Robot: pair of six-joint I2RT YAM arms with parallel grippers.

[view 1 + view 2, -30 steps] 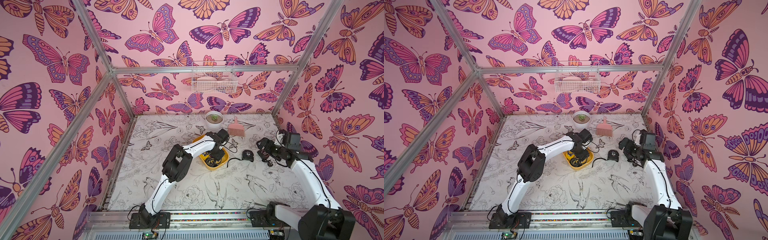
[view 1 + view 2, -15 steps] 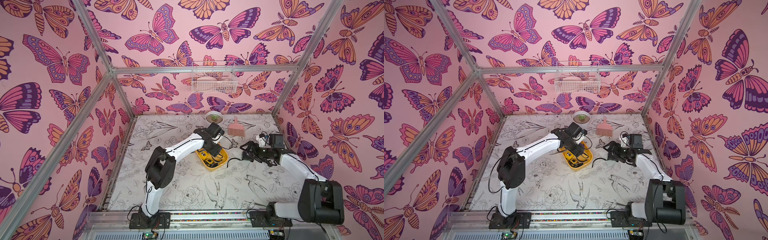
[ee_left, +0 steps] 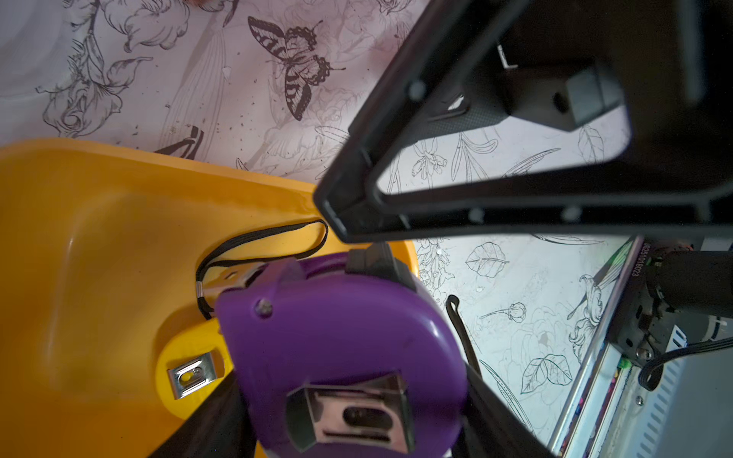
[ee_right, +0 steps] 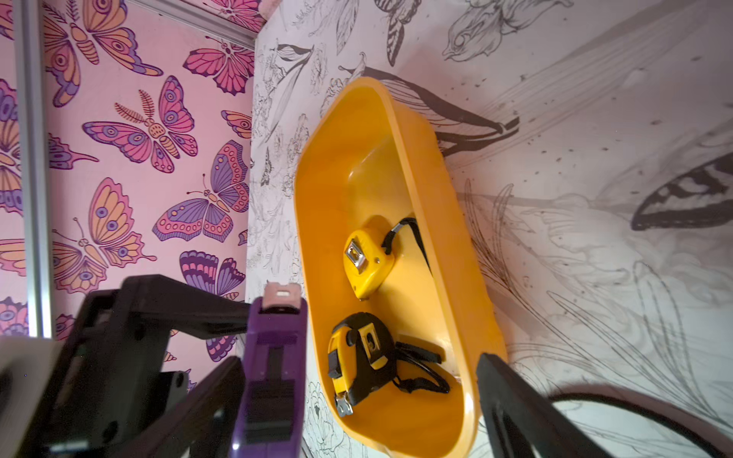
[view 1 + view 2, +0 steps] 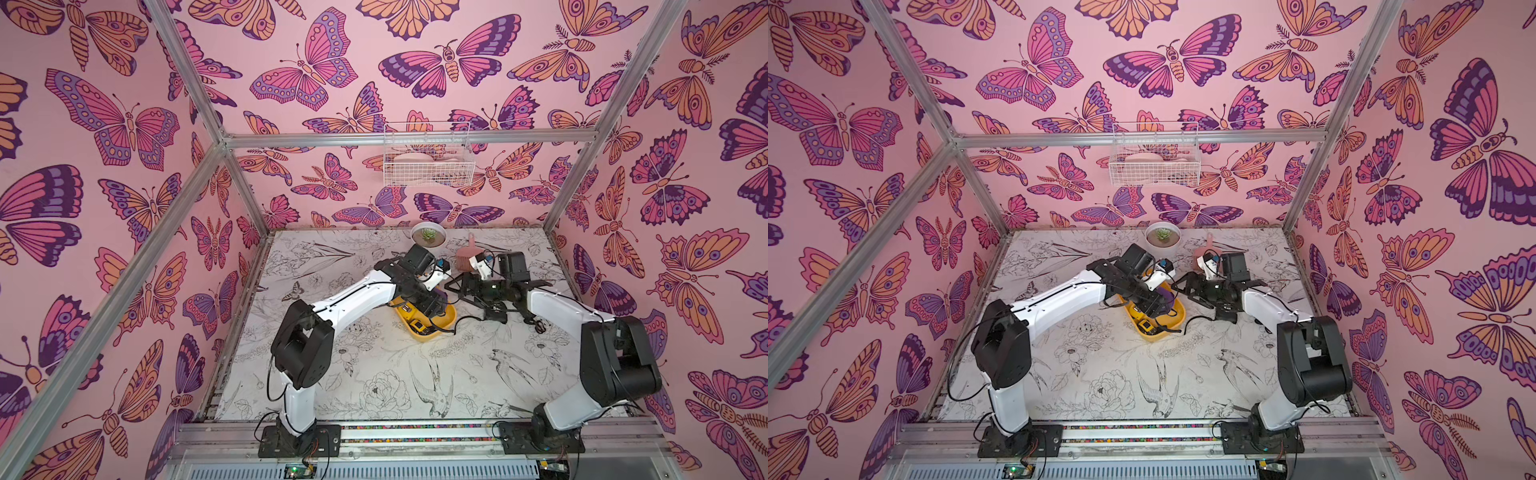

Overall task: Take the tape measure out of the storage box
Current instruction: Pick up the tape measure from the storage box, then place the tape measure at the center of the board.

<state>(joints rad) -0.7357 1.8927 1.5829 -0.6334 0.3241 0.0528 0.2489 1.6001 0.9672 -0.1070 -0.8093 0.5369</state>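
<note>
Two tape measures point(image 4: 367, 261), inside storage box point(image 4: 326, 206)

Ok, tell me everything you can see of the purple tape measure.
The purple tape measure has a rounded, glossy plastic case with a metal belt clip and one screw on its flat face, a black slide lock on its edge and a metal tape tip. The left hand pinches it by its edges above the yellow tray's rim.

Left end effector point(image 5: 1160, 305) has lifted a purple tape measure point(image 3: 341, 341) out of the storage box point(image 5: 1177, 316); right end effector point(image 5: 1185, 289) swung in beside it.
</note>
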